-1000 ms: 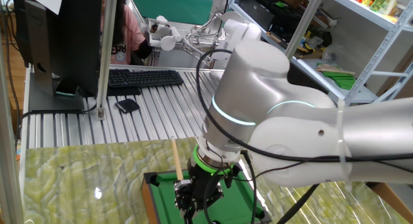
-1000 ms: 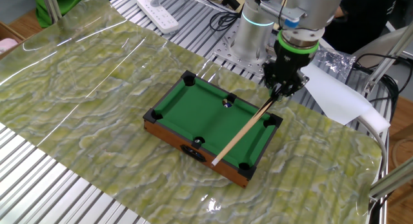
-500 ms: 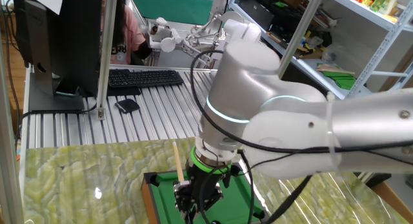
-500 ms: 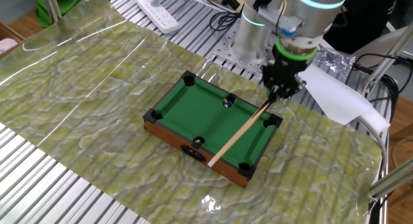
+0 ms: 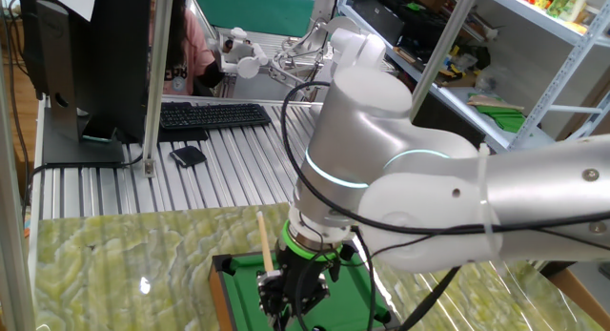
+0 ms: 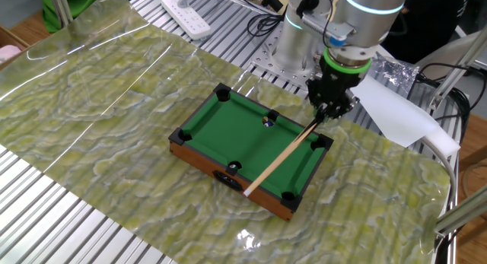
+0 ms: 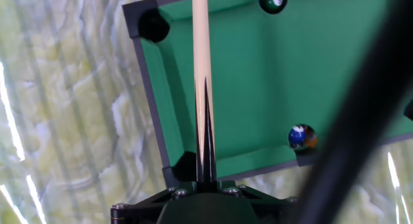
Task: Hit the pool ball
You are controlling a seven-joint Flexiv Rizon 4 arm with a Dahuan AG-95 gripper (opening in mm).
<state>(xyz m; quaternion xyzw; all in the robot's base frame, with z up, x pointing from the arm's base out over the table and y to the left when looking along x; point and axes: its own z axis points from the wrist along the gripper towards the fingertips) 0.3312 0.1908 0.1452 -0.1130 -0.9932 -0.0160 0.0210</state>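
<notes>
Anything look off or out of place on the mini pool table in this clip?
Nothing damaged or spilled. The gripper holds the cue stick slanted across the pool table, its free end past the front rail rather than aimed at either ball.

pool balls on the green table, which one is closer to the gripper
The blue-and-orange ball, sitting by the near rail just beside the gripper. The dark ball with the whitish spot lies at the far end of the pool table.

The arm bends down over the table, its gripper [image 6: 329, 110] pointing downward with jaws clamped together.
</notes>
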